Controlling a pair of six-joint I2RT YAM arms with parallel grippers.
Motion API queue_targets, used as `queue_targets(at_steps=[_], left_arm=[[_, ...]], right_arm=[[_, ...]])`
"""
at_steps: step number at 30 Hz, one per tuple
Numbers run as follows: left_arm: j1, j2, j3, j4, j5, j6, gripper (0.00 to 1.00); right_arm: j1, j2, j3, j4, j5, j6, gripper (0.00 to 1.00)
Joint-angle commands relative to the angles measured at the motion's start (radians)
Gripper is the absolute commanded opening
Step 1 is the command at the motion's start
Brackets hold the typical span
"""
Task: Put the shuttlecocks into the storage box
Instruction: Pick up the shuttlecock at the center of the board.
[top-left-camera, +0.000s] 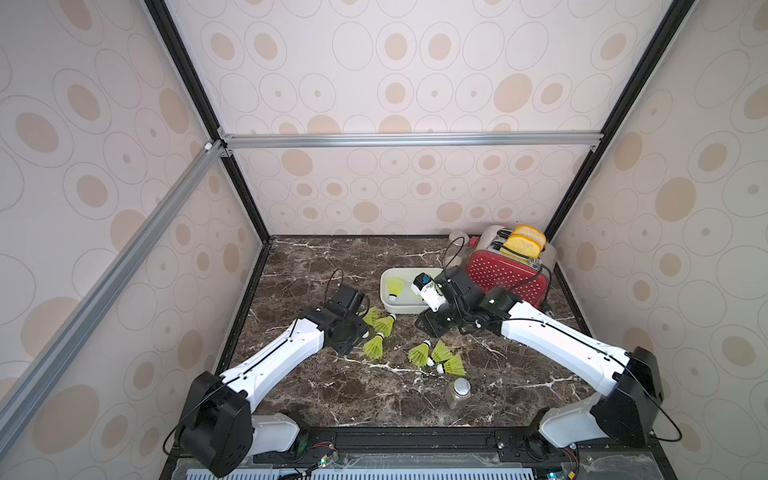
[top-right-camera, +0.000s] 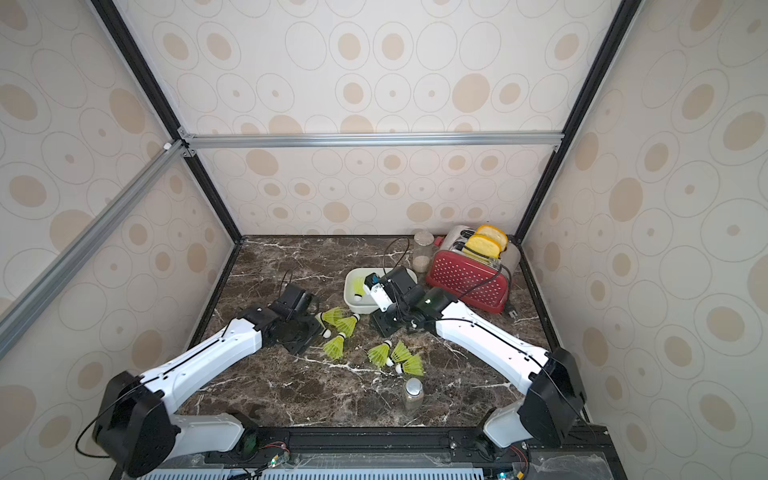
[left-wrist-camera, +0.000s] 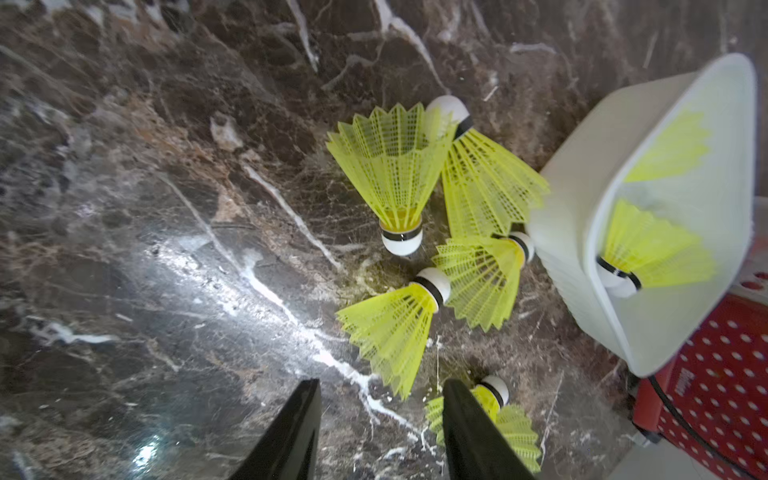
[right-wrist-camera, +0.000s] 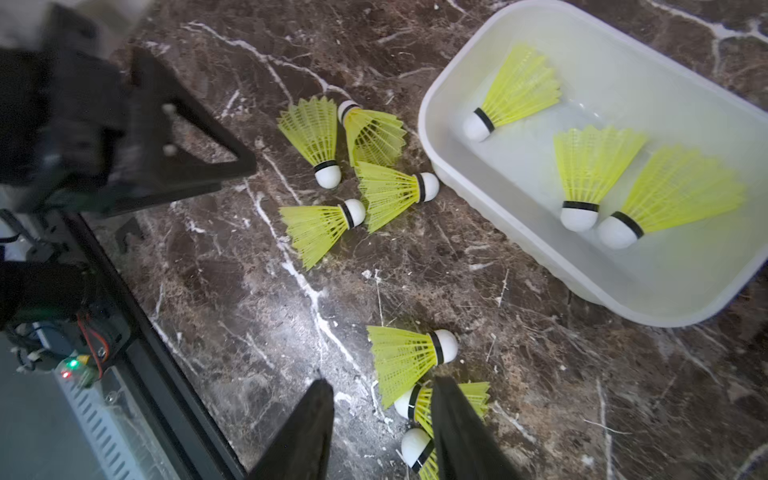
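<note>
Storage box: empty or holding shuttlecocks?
Partly filled: the storage box holds three shuttlecocks, lying on their sides, in the right wrist view.

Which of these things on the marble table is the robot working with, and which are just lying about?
Part of the job: yellow-green shuttlecocks, seven on the table, three already in the white storage box.

Just lying about: red toaster with bread slices, glass jar beside it, silver-lidded shaker.
</note>
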Motion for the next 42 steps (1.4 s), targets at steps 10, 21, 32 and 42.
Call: queue_targets(at_steps=[10, 21, 32, 42], left_arm=[[0.016, 0.275, 0.188, -0.001, -0.121, -0.05, 0.52], [0.016, 0.38, 0.195, 0.049, -0.078, -0.098, 0.51], [0.014, 0.431, 0.197, 0.073, -0.087, -0.111, 0.47], [0.013, 0.458, 0.182, 0.064, -0.099, -0.113, 0.43]], right_arm=[[-0.207, -0.061, -0.137, 0.239, -0.369, 0.049, 0.51], [-0.272, -0.125, -0.138, 0.186, -0.376, 0.054, 0.5], [-0.299, -0.142, -0.133, 0.162, -0.371, 0.057, 0.5], [-0.306, -0.117, -0.122, 0.17, -0.373, 0.062, 0.5]])
